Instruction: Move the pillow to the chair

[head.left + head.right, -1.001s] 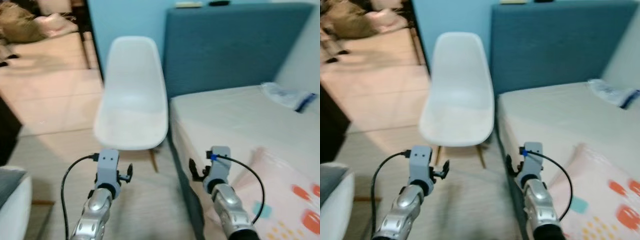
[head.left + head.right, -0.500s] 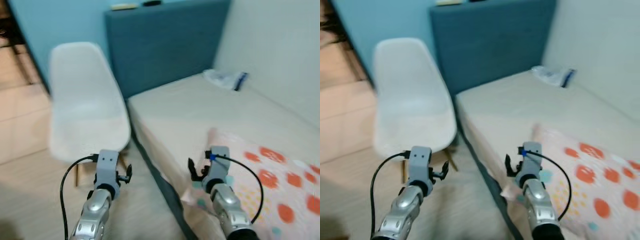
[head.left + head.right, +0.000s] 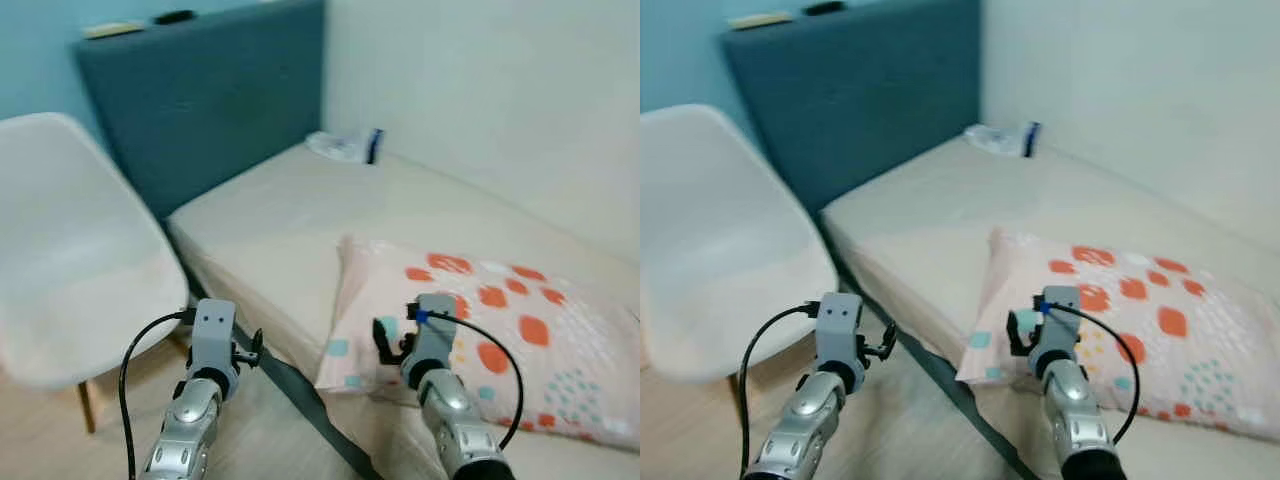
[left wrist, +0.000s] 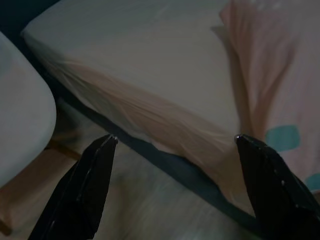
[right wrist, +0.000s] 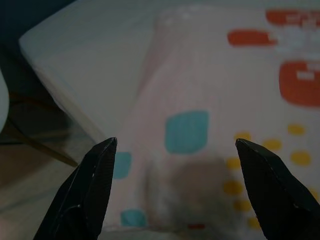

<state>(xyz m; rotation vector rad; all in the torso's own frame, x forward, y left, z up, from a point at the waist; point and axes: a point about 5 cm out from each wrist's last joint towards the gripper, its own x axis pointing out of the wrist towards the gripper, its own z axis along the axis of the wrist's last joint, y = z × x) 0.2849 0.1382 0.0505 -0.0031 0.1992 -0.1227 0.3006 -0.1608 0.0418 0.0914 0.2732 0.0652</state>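
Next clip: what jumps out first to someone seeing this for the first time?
The pink pillow with orange spots, lying on the bed near its edge. The right gripper hangs over the pillow's corner, jaws open, and the left gripper is open beside the bed. The white chair stands to the left.

The pillow (image 3: 470, 320) runs out of the picture at the right edge, so its far end is unseen, and the right arm covers part of its near edge. The chair (image 3: 70, 250) is cut off at the left edge; one wooden leg shows beneath the seat. The small white and blue thing (image 3: 345, 146) at the head of the bed (image 3: 270, 220) is too blurred to identify. Both wrist views are dim.
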